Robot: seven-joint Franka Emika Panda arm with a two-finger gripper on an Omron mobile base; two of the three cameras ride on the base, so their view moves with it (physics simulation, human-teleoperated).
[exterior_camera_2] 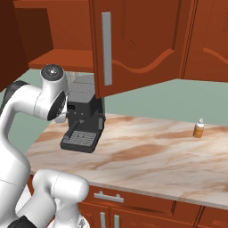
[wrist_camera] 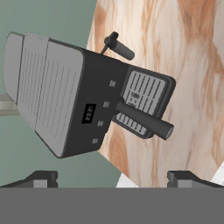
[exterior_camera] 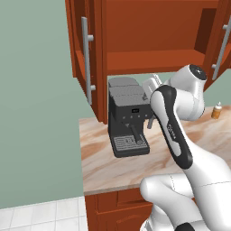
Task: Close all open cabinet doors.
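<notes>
You have two reddish-brown cabinet doors swung open. The left door (exterior_camera: 85, 54) stands edge-on at the upper left of the left base view. The right door (exterior_camera_2: 138, 42), wavy-grooved with a long silver bar handle (exterior_camera_2: 106, 49), fills the right base view's upper centre.

Stood on the counter (exterior_camera: 103, 167) against the back wall, directly beneath the open wall cabinet (exterior_camera: 153, 49): an espresso machine (exterior_camera: 127, 116), drip tray to the front. Swung outward to either side of the cabinet opening, the left cabinet door (exterior_camera: 85, 54) and the right cabinet door (exterior_camera_2: 129, 44), the latter hanging out over the counter just right of the machine. Placed well apart to the right, near the wall, a small bottle (exterior_camera_2: 198, 129). Fitted below the counter's front edge, base-cabinet drawers (exterior_camera_2: 133, 200). Raised above the machine and looking down on it, the gripper (wrist_camera: 113, 178), fingertips spread wide apart.
</notes>
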